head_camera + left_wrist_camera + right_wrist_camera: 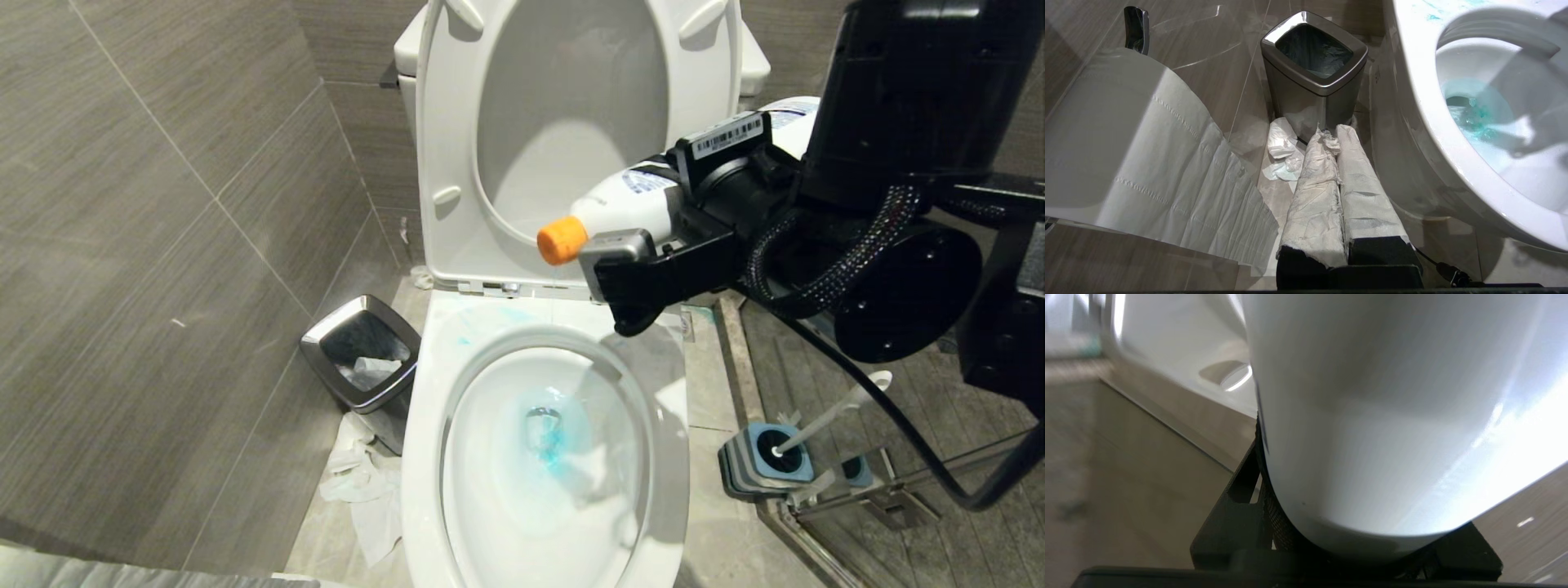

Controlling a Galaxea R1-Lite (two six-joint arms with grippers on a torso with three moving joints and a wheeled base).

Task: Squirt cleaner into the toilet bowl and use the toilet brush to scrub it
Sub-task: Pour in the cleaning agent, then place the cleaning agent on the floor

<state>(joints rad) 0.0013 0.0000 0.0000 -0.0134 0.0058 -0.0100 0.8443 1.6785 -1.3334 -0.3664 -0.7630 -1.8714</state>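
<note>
- A wall of large grey tiles [147, 245] fills the left of the head view.
- A roll of toilet paper [1126, 155] hangs on that side, a loose sheet trailing down from it; the left wrist view shows it close by.
- The left gripper [1335, 141] is parked low beside the toilet, out of the head view. Its two fingers [1314, 196] are wrapped in white tissue and pressed together, clenched on nothing, pointing toward the bin.
- A small bin [363, 359] with a shiny metal rim stands on the floor against the wall, just beside the toilet's left flank. Crumpled white paper [359, 482] lies on the floor at its foot.
- The toilet bowl [424, 457] sits in the middle, its seat and lid [445, 147] raised upright against the tank.
- The cleaner [551, 441] shows as a turquoise pool around the drain, with faint blue smears [469, 331] on the flat porcelain behind the basin.
- Above the back of the bowl, a white bottle [633, 204] with an orange cap [562, 240] is tilted, cap down and to the left, toward the bowl.
- The right gripper [653, 261] grasps this bottle around its body; the right wrist view is almost filled by the bottle's white side.
- The toilet brush [833, 416] stands on the floor to the right of the toilet, well apart from both grippers. Its white handle leans out of a square blue holder [771, 461].
</note>
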